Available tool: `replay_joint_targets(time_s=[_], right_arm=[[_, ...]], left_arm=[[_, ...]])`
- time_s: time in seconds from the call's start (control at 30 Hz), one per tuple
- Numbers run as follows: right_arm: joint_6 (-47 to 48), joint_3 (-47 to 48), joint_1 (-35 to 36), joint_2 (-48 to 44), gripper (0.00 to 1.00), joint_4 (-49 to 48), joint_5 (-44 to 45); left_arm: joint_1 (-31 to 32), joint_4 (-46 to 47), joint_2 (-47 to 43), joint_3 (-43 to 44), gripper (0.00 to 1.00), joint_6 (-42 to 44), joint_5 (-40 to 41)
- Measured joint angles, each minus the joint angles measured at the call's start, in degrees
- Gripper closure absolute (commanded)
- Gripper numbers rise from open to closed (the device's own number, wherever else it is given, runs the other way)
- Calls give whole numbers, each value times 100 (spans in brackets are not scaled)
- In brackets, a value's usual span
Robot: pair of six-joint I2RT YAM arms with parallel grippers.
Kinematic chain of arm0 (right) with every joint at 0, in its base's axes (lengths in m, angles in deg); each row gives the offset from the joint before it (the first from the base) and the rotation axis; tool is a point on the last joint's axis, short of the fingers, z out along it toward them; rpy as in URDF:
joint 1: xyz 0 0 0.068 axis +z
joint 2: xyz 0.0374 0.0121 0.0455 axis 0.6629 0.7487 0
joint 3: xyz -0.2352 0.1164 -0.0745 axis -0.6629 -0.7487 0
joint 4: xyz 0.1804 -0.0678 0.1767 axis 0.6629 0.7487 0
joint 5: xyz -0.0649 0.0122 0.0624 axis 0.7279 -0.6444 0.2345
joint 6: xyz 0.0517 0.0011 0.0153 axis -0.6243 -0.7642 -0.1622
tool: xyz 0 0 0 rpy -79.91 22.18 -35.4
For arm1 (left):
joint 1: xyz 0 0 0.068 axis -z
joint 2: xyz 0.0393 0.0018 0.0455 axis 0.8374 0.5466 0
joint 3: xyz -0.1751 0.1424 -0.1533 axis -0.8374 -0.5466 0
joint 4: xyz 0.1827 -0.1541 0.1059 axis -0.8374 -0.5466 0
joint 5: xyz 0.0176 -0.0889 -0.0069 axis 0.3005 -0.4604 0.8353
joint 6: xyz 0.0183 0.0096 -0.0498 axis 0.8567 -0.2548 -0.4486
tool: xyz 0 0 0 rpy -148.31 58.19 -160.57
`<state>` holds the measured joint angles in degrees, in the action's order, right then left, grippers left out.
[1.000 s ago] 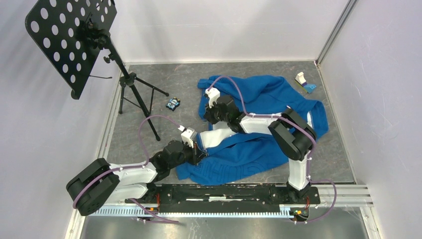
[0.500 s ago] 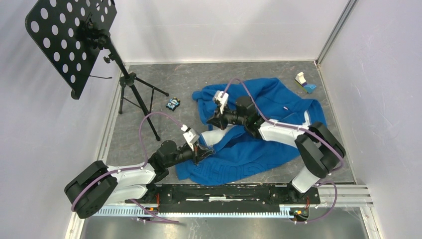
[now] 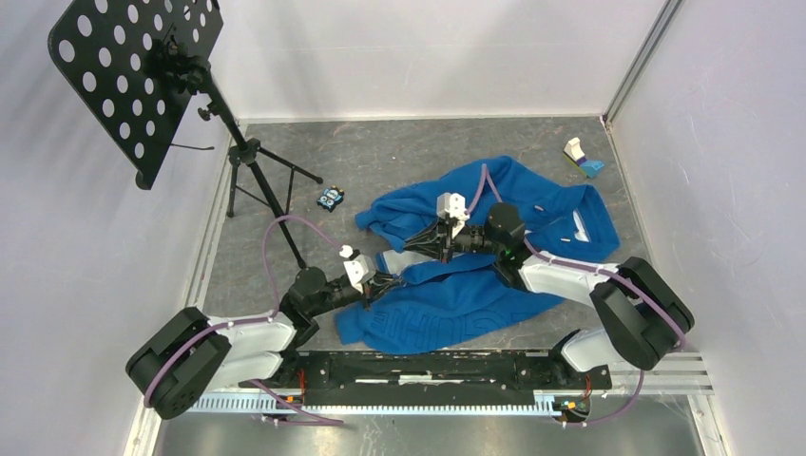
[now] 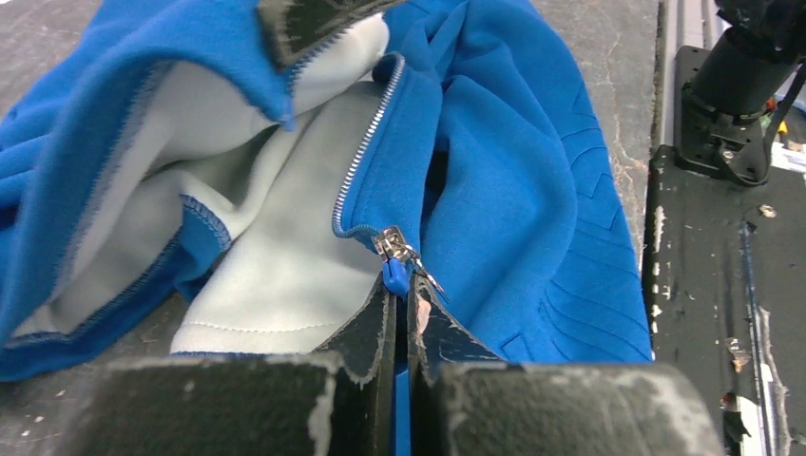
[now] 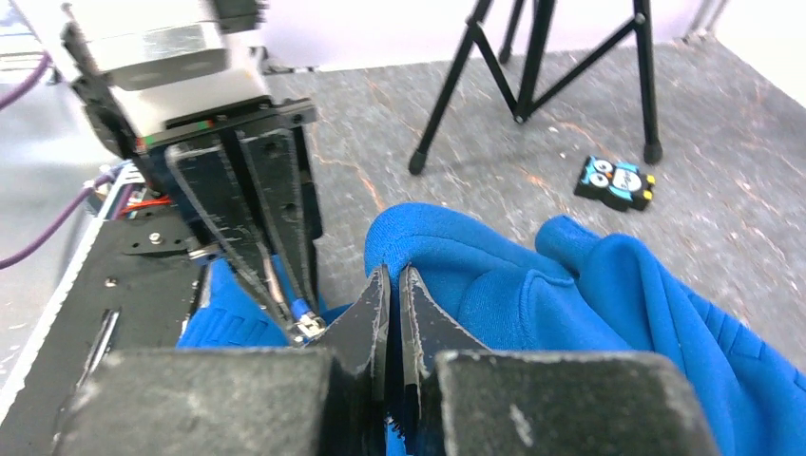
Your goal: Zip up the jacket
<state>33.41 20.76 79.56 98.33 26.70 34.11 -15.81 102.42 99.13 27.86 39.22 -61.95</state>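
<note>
Black 2-finger left gripper (image 4: 403, 313) first: pressed together, pinching the bottom end of the pale silvery zipper (image 4: 366, 152) just below its small metal slider (image 4: 393, 245). Matching right gripper (image 5: 393, 285) close beside it, likewise clamped, on the front edge of the large bright blue soft fabric jacket (image 3: 532, 204) a little further up the teeth. Lying crumpled from the middle of the table toward the right edge, front open, pale lining (image 4: 276, 256) showing. Impossible to tell whether both rows of teeth sit in the slider.

Likely light, limp and slack in handling: no stiffness, so apt to bunch and drag along with any pull. Best taken at 2 places, judging from here: the hem end held taut, and the slider's tiny pull tab.

Underneath, a grey mottled stone-look tabletop (image 3: 380, 152), matte, probably with some grip on cloth. Pale walls (image 3: 428, 57) on 3 sides. Toward the far left corner, a black perforated music stand (image 3: 143, 85) on a tripod; by its feet, a small blue-and-black toy (image 3: 331, 199); at the far right corner, a small white-and-blue object (image 3: 580, 157).
</note>
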Motion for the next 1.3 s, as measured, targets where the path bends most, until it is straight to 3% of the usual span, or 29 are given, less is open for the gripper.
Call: replay_joint_targets(time_s=[0.13, 0.3, 0.67, 0.93, 1.3], right_arm=[[-549, -328, -105, 184, 100, -1126, -479], [-1029, -352, -146, 487, 100, -1840, -931], [-997, -328, -149, 614, 100, -1836, -1123], [-1539, -328, -234, 907, 100, -2481, -1375], [-1537, -313, -243, 942, 100, -2461, -1394]], left_arm=[[-223, -70, -4, 74, 98, 155, -240], [-442, -144, -2, 254, 98, 280, -660], [-621, -463, 52, 560, 98, 387, -1423], [-645, -562, 52, 560, 98, 407, -1552], [-697, -562, 37, 560, 98, 426, -1552]])
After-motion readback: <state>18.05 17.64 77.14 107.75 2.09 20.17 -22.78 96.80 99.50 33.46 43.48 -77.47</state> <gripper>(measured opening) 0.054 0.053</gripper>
